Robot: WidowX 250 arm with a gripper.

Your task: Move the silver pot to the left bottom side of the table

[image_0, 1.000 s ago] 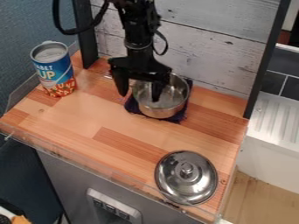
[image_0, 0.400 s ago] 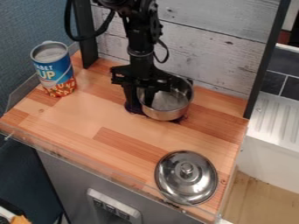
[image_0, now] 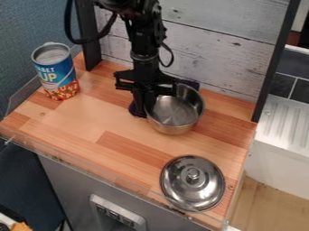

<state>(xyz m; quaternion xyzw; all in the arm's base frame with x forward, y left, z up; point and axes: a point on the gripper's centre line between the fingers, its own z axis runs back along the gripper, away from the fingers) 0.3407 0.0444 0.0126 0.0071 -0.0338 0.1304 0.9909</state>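
Note:
The black gripper [image_0: 146, 103] hangs at the upper middle of the table, shut on the left wall of the silver pot [image_0: 176, 115]. One finger is outside the pot's rim and the other is just inside it. The pot is upright, open at the top and slightly tilted. Beneath and behind it, parts of a dark cloth [image_0: 136, 109] show. The wooden table [image_0: 91, 122] extends to the left and front of the pot.
A soup can [image_0: 56, 72] stands at the table's left back corner. A silver lid [image_0: 192, 182] lies near the front right edge. Behind the arm rises a white plank wall [image_0: 217, 49], with black posts at both sides. A clear low guard runs along the front edge.
The gripper's fingers have closed together on the pot's left wall. The pot has shifted right and toward the front, partly off the dark cloth.

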